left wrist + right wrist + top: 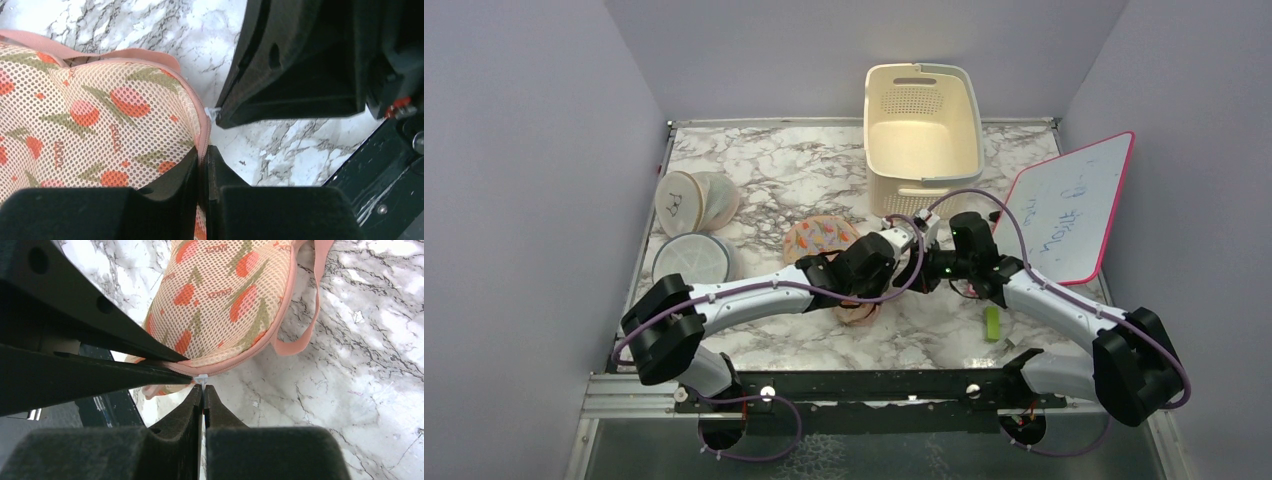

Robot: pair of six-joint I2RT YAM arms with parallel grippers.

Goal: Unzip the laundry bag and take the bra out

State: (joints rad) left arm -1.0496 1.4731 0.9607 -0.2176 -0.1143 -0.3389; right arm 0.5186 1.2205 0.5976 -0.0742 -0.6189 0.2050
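Pinching laundry bag [225, 295] at zip edge from both sides.
Clamped nearly shut w/ L gripper [202, 165] on bag's pink rim, bag flat on marble table [300, 150] ahead-left of tips. Closed w/ R gripper [202, 395] on white zip pull [201, 378] at tips, bag straight ahead.

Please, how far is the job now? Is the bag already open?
Done: both grips look set. The left gripper is nearly shut on the edge of the laundry bag, the right gripper on the small white zip pull. In hand: starting the unzip; the visible seam looks closed. Left: run the zip round and take out the bra, not in view.
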